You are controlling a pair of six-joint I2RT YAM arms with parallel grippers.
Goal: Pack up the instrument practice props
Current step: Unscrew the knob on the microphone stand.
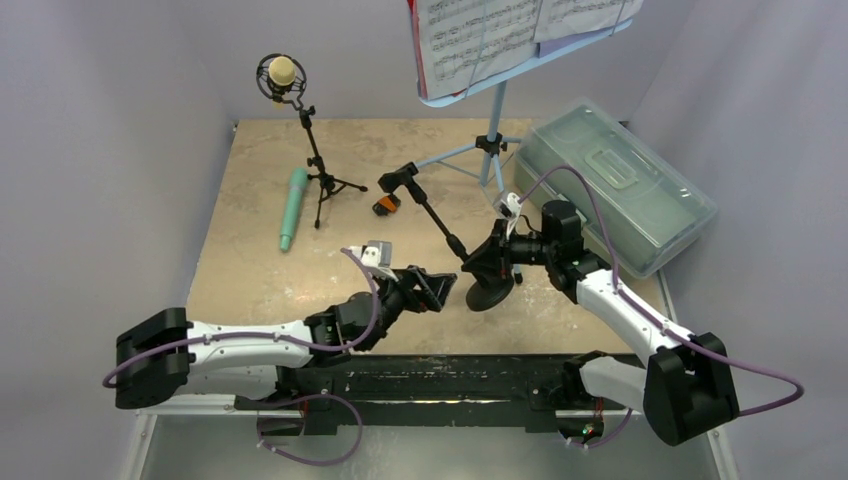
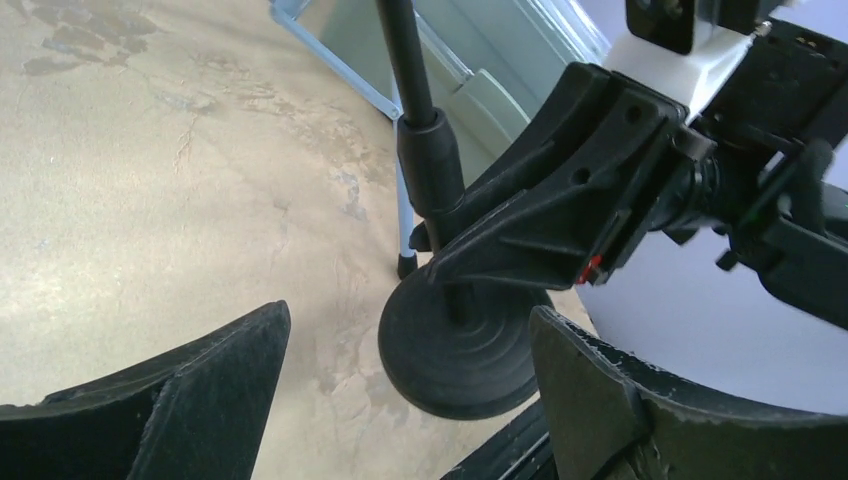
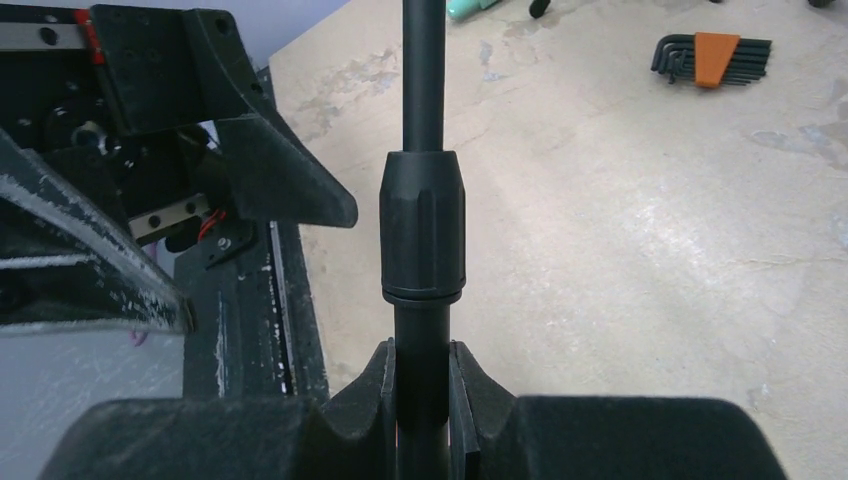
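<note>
My right gripper (image 1: pixel 497 262) is shut on the black round-base pole (image 1: pixel 440 220), gripping its shaft (image 3: pixel 421 330) just above the round base (image 2: pixel 460 345), which hangs tilted off the table. My left gripper (image 1: pixel 440 288) is open, its fingers (image 2: pixel 180 400) still short of the base, not touching. The teal microphone (image 1: pixel 291 207) lies on the table at the left. The beige microphone (image 1: pixel 282 72) sits on the black tripod (image 1: pixel 322 180). The light-blue music rack (image 1: pixel 492 140) stands at the back with white music sheets (image 1: pixel 500 35).
A translucent grey-green plastic box (image 1: pixel 610 180), lid shut, stands at the right. An orange-and-black hex key set (image 1: pixel 387 204) lies mid-table, also in the right wrist view (image 3: pixel 712 55). The black base rail (image 1: pixel 440 375) runs along the near edge.
</note>
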